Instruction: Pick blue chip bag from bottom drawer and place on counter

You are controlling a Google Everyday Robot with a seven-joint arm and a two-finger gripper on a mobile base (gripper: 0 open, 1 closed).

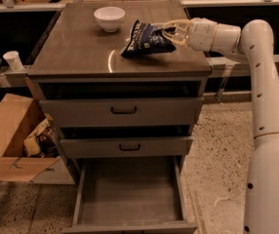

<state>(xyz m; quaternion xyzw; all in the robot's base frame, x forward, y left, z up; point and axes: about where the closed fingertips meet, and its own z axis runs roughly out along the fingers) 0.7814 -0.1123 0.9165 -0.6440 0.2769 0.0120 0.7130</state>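
The blue chip bag (147, 39) is over the right half of the counter (76, 50), its lower left corner at or just above the surface. My gripper (171, 33) reaches in from the right and is opening at the bag's right end. The white arm (266, 82) curves down the right side of the view. The bottom drawer (129, 196) is pulled out at the foot of the cabinet, its grey floor bare.
A white bowl (109, 18) stands at the back of the counter, left of the bag. The two upper drawers (124, 111) are closed. An open cardboard box (10, 135) sits on the floor at the left. A white cup (14, 60) stands on a ledge at the left.
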